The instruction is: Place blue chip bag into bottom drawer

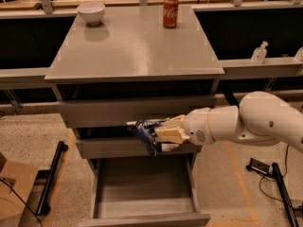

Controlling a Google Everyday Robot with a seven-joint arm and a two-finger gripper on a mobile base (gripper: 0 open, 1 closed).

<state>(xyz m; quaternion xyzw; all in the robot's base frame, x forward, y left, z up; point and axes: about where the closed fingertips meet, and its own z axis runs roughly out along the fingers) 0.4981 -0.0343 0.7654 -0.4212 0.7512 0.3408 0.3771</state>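
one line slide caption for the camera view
The end effector holds the blue chip bag above the open bottom drawer.
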